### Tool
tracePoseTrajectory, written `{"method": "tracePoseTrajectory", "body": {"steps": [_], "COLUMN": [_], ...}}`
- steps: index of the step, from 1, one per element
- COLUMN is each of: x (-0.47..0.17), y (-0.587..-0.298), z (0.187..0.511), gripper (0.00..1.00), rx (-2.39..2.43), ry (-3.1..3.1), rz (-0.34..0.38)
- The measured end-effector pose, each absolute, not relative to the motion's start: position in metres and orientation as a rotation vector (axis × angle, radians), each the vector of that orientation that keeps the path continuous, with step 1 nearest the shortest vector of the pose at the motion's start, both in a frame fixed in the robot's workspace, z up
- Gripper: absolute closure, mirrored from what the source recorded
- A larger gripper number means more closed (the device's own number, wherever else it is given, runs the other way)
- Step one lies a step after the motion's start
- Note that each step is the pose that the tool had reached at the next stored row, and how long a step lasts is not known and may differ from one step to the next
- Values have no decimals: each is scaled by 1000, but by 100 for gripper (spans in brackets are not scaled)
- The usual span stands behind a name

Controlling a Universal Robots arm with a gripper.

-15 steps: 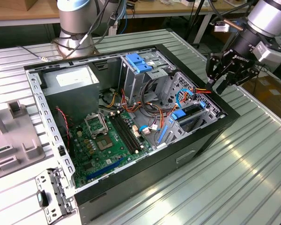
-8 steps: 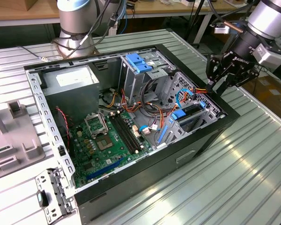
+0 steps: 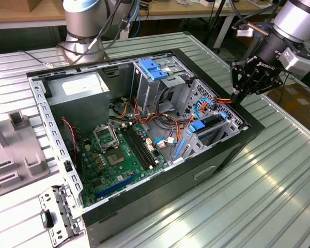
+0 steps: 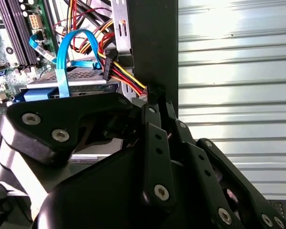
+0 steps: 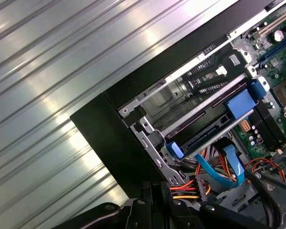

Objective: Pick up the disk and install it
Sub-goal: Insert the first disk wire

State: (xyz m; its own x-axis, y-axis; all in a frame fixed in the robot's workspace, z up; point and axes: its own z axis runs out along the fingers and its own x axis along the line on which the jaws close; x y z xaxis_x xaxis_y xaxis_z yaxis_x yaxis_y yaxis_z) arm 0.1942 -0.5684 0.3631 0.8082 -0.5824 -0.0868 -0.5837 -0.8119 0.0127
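While the open computer case [image 3: 144, 201] lies on its side on the ribbed metal table [image 3: 258, 196], you see the gripper [image 3: 236, 95] poised at the case's edge on the exterior view's right, its tips down by the bundle of red, yellow and orange power wires [image 4: 126, 78]. In the second wrist view the fingers [image 4: 152, 124] stand pressed close together with the end of the power-wire bundle between them; treat the pincer as narrow and holding the wires. The disk [image 5: 214, 131] already sits in the drive bay [image 5: 181, 102] near that corner, lying flat in the metal cage, its blue side rail [image 5: 240, 102] showing in the first wrist view. A light-blue data cable [image 4: 69, 52] loops over it in the second wrist view. Judged from these views, pickup and insertion look done; whether the disk is fully seated, and whether its cables are plugged in, you cannot tell.
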Motion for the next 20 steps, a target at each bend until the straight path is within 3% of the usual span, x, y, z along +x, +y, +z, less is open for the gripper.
{"method": "tracePoseTrajectory", "body": {"steps": [20], "x": [194], "y": [-554], "z": [376], "gripper": [84], "rx": [-2973], "ry": [958], "rz": [136]}}
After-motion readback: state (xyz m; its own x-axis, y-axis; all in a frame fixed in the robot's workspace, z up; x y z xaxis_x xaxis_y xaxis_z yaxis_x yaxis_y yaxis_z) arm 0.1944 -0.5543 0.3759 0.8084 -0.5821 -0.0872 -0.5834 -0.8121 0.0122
